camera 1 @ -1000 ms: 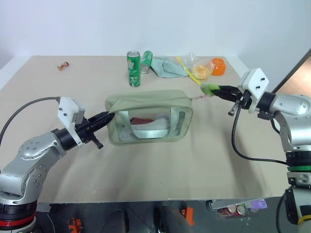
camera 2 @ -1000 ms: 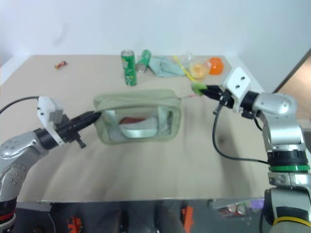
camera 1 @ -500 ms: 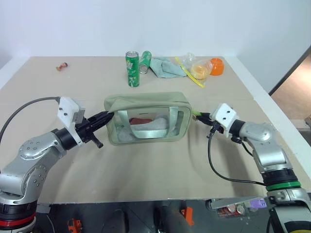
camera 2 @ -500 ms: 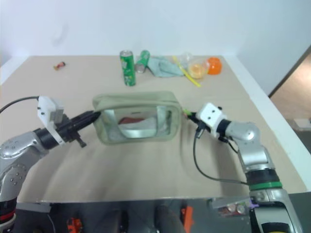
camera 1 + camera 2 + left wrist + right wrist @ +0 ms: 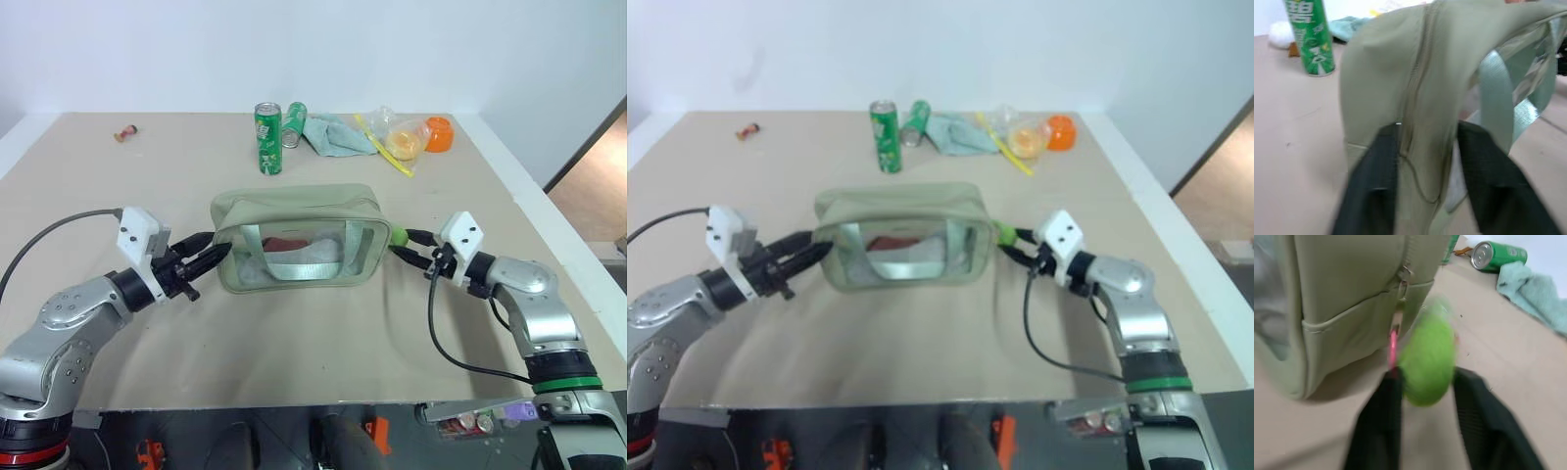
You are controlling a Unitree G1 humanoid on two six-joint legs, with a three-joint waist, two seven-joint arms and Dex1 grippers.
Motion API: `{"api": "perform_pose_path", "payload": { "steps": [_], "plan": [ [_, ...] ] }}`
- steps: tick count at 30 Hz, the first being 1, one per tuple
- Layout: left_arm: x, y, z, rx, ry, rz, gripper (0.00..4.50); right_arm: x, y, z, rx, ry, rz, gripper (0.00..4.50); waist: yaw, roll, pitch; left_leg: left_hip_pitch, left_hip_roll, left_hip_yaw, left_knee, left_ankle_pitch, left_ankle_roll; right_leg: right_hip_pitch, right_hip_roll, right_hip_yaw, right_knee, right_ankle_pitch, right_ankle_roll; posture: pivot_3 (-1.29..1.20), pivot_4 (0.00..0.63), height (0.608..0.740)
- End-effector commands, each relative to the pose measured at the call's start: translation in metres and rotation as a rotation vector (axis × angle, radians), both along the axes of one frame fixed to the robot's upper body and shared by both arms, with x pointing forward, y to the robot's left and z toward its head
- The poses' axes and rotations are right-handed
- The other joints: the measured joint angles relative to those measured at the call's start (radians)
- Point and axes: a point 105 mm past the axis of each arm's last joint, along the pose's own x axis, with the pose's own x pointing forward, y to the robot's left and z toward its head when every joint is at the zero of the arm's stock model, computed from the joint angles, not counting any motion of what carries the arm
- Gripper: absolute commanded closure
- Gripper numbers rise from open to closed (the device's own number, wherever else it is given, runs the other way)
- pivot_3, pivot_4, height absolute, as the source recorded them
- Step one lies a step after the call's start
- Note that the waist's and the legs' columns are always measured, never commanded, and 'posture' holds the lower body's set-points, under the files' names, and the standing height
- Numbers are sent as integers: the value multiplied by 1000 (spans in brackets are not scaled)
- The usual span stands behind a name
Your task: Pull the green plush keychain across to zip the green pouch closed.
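- My right claw (image 5: 409,246) stood released, green plush keychain (image 5: 1426,361) loose between its fingers at the green pouch (image 5: 294,211) right end.
- My left claw (image 5: 208,257) spread, straddling pouch's left end.

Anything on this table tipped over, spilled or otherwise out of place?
One green can lies on its side at the table's far edge, beside the upright green can and the crumpled teal cloth. The green pouch sits upright and looks intact. Nothing looks spilled.
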Motion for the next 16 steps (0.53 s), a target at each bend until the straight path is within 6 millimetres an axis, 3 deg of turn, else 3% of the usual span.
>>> {"api": "perform_pose_path", "payload": {
  "steps": [1,3,4,5,9,12,16],
  "plan": [
    [-3,20,19,20,-106,87,1058,-19,-15,22,82,-9,13,1060,0,0,0,0,0,0,0,0,0,0,0,0,0,0,0,0,150,740],
    [-5,30,13,44,-121,151,607,-29,-22,16,95,27,2,583,0,0,0,0,0,0,0,0,0,0,0,0,0,-1,0,0,150,740],
    [-8,34,7,53,-118,182,145,-36,-24,10,98,53,3,125,0,0,0,1,0,0,-1,-1,0,0,0,0,0,-1,0,0,150,740],
    [-10,36,0,63,-114,209,45,-41,-26,5,103,76,1,17,0,0,0,1,0,0,-1,-1,0,0,0,0,0,-1,0,0,150,740],
    [-19,22,-27,109,-103,241,45,-62,-17,-16,155,133,17,17,0,0,0,2,0,0,-2,-1,0,1,0,0,0,-1,-1,0,150,740],
    [-25,4,-35,150,-132,218,45,-69,-4,-20,203,141,32,17,1,0,0,2,0,0,0,0,0,1,0,0,0,0,0,0,150,740],
    [-27,1,-48,136,-84,251,45,-72,9,-21,230,139,48,17,0,0,0,3,0,2,0,1,2,1,0,2,0,0,-1,0,150,740]
  ]
}}
